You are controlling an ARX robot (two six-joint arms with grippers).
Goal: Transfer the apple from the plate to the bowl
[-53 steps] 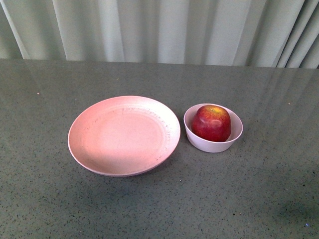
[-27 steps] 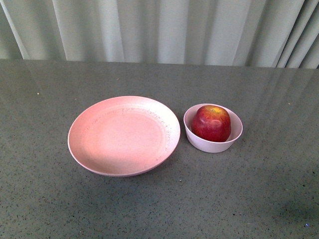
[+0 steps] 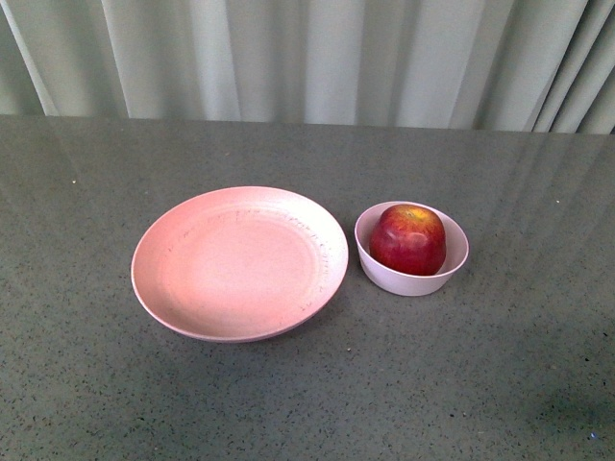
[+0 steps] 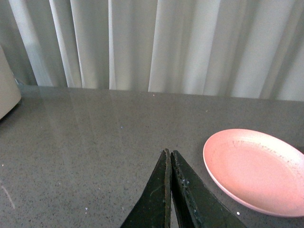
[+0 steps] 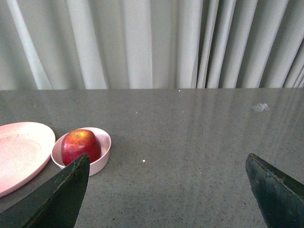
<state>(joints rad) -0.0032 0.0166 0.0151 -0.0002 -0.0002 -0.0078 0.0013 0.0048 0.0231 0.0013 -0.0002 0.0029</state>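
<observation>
The dark red apple sits inside the small pale bowl, just right of the wide pink plate, which holds nothing. Neither gripper shows in the front view. In the right wrist view the apple in the bowl lies beside the plate; my right gripper is open and empty, well back from the bowl. In the left wrist view my left gripper is shut on nothing, over bare table beside the plate.
The grey speckled tabletop spreads around both dishes. Pale curtains hang behind its far edge. A whitish object shows at the edge of the left wrist view.
The front view has shifted very slightly. The apple, bowl and plate have not moved.
</observation>
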